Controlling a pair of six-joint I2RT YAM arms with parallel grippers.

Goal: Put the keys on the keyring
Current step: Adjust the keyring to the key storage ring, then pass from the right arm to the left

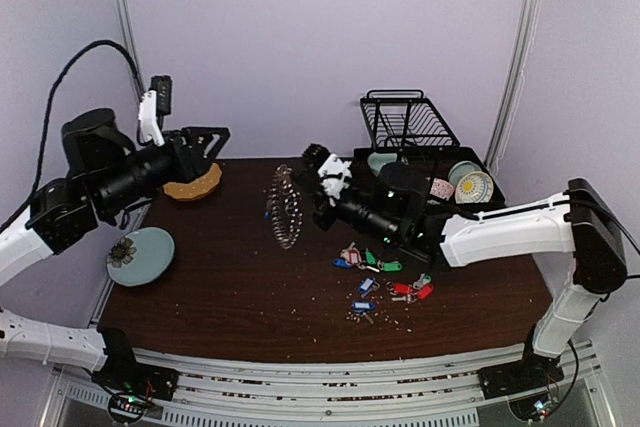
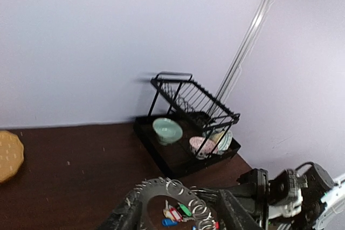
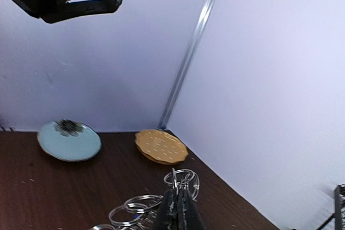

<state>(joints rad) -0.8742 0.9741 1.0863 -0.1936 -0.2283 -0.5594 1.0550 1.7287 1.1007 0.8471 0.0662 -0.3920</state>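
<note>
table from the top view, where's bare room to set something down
Free: the near strip between the blue plate and the keys; also between the tan disc and the keyring. Crowded: right side, around keys and dish rack.

The left tool [image 1: 215,145] is raised with jaws apart, the right tool [image 3: 177,196] is also raised, jaws pinched together.

The walls [image 1: 320,37] were plain and pale purple. A shiny metal strip [image 1: 517,47] ran up each back corner. The table [image 1: 230,297] was dark brown, with tiny pale specks.
</note>
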